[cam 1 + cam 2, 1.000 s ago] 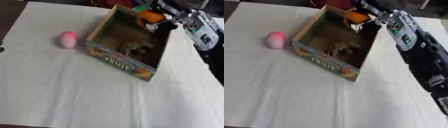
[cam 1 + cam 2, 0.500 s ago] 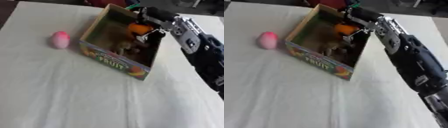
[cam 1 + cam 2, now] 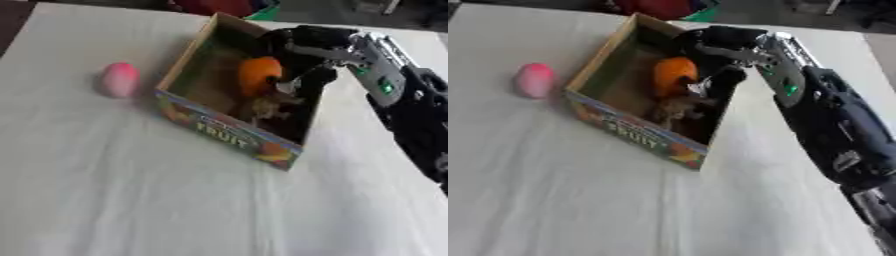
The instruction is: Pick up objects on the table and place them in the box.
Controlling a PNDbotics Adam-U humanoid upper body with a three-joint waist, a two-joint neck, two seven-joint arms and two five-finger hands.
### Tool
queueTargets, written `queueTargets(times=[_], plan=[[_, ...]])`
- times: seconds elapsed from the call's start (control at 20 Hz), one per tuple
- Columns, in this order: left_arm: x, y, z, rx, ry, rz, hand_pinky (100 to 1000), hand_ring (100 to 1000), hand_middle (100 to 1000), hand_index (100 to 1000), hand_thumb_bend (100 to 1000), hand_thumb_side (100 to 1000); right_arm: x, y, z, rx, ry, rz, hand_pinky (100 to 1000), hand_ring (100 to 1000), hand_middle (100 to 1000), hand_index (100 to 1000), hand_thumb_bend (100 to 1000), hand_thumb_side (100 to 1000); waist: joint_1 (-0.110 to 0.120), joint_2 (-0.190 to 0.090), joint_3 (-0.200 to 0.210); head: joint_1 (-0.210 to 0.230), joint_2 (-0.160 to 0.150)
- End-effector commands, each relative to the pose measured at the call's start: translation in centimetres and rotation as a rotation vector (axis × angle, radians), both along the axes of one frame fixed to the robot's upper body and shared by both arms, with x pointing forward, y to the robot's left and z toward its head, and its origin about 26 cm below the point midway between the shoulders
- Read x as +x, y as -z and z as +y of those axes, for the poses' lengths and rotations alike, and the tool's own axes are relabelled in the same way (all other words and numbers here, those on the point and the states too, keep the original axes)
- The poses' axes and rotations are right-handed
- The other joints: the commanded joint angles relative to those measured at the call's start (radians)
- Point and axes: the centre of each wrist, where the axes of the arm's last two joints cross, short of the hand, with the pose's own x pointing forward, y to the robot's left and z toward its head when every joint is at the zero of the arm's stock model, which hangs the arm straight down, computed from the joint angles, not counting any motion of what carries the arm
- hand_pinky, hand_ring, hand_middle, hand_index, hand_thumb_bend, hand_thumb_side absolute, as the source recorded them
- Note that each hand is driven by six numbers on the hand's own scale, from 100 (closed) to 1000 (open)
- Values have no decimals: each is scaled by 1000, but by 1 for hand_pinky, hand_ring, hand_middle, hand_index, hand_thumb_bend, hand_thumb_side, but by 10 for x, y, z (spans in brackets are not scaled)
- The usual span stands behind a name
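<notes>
Right hand (image 3: pixel 302 47) is down inside the box (image 3: pixel 229 134) in the upper middle of the frame, arm coming in from the right edge, and its fingers are open beside the orange object (image 3: pixel 260 75), having let it go low over the box floor, so this looks like the release point of a placement and not a pick. The low release makes sense: let go from here and the orange object has little room to bounce or roll out. Just below it in the box sits a brownish object (image 3: pixel 267 107), shape hard to make out, already deposited; the orange one has been released beside it, toward the far end, probably to avoid stacking. Out on the white table (image 3: pixel 131 200), at the left of the frame and just beside the box's left wall, a pink egg-shaped object (image 3: pixel 119 79) still waits, likely the next target. Left hand shows in neither view
</notes>
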Motion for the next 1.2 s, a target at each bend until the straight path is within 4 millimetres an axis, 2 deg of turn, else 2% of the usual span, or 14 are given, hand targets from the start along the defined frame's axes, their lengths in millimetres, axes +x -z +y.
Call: queueTargets(times=[0.05, 0.35, 0.6, 0.9, 1.05, 1.2], plan=[[-2, -5, 0, 3, 0, -15, 628, 646, 611, 736, 100, 801, -8, -29, -6, -1, -12, -73, 800, 1000, 867, 931, 100, 862, 7, -29, -3, 5, 4], [-3, -3, 0, 5, -8, -11, 628, 647, 612, 736, 100, 798, -20, -46, -5, 87, -44, -144, 798, 1000, 850, 927, 100, 810, 11, -34, -12, 15, 7], [-4, -1, 2, 5, -23, -6, 628, 648, 613, 737, 100, 797, -45, -72, -15, 250, -96, -214, 793, 1000, 822, 925, 100, 792, 17, -44, -25, 27, 14], [-5, 1, 8, 12, -57, -18, 624, 651, 617, 741, 100, 781, -97, -95, -38, 542, -167, -258, 762, 1000, 746, 905, 100, 770, 35, -58, -50, 48, 32], [-6, 1, 12, 24, -80, -34, 621, 652, 621, 746, 100, 766, -128, -99, -49, 711, -180, -280, 742, 1000, 721, 893, 100, 747, 44, -66, -64, 59, 39], [-7, -1, 16, 42, -100, -58, 617, 654, 624, 750, 100, 756, -155, -95, -52, 834, -215, -293, 730, 1000, 708, 882, 100, 741, 55, -71, -78, 65, 42]])
